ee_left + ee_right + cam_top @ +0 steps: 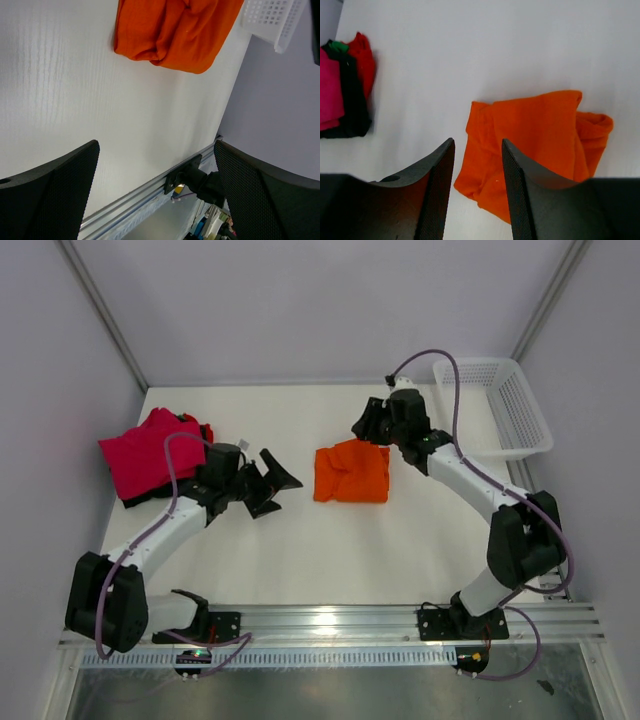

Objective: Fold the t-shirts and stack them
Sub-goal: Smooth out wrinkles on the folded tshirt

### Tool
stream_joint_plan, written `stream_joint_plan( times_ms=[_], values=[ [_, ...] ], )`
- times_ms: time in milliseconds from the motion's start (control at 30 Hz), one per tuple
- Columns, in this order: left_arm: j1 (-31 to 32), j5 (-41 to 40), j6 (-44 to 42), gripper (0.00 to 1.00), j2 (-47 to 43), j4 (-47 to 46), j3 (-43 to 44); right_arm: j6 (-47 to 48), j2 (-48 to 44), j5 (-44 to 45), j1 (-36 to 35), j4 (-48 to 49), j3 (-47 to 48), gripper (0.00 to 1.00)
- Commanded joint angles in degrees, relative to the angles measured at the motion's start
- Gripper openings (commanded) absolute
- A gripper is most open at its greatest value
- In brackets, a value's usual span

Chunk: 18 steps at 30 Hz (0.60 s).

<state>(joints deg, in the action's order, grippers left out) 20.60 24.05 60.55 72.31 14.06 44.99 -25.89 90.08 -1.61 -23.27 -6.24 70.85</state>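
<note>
The orange t-shirt (352,472) lies folded into a rough square at the table's middle; it also shows in the left wrist view (175,30) and the right wrist view (530,150). The magenta-pink t-shirt (145,452) lies on the black one (135,502) at the far left, with red cloth (361,60) behind. My left gripper (275,482) is open and empty, between the pile and the orange shirt. My right gripper (364,422) is open and empty, high above the orange shirt's far edge.
A white plastic mesh basket (500,410) stands at the back right, also in the left wrist view (272,20). An aluminium rail (330,620) runs along the near edge. White enclosure walls stand on three sides.
</note>
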Motion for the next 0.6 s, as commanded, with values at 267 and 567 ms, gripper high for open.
stream_joint_plan(
  times_ms=[267, 567],
  values=[
    [0.05, -0.58, -1.14, 0.99, -1.12, 0.26, 2.03, -5.74, 20.81, -15.44, -1.25, 6.59, 5.52, 0.47],
    [0.05, -3.57, -2.28, 0.99, -5.25, 3.07, 1.85, -9.88, 23.65, -15.97, -1.61, 8.52, 2.46, 0.47]
  ],
)
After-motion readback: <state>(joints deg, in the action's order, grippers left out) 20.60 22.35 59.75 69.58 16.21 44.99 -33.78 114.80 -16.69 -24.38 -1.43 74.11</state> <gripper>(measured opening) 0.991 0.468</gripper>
